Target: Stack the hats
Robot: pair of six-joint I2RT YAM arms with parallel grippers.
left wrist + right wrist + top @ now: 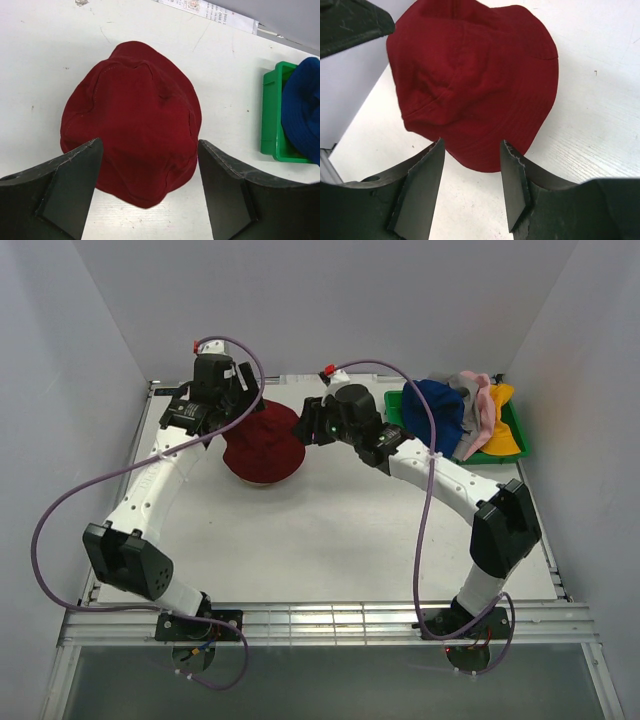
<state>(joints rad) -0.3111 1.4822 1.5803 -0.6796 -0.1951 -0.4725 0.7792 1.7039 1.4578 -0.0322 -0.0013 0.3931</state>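
My left pincer [149,150] has its jaws spread wide and holds nothing. My right pincer [472,150] is also apart, though less so, and it too is empty. Both hover close over the dark red hat [262,448], which I take as my marker for everything else. The left pincer hangs at the hat's far-left edge and looks down across the crown. The right pincer comes in from the hat's right side, and in its own camera its jaws frame the brim. As far as I can tell, neither touches the cloth.

The dark red hat sits crown up on top of a beige hat, whose edge shows beneath it. It is close to round, so I judge that no long axis matters for a grasp.

To the right of the dark red hat, well apart from it, stands the green tray [525,440] with the other hats heaped in it. The blue hat [435,415] lies nearest the red one. Beyond it, farther right, are the grey hat [466,390], the pink hat [487,405] and the yellow-orange hat [503,435]. They overlap, and I cannot tell which brim lies under which.

I judge the stack has two hats so far. The next hat lies to the right of the red one, on my right arm's side, so the right pincer is the nearer and would turn toward the blue hat. The left pincer would have to reach across the red hat.
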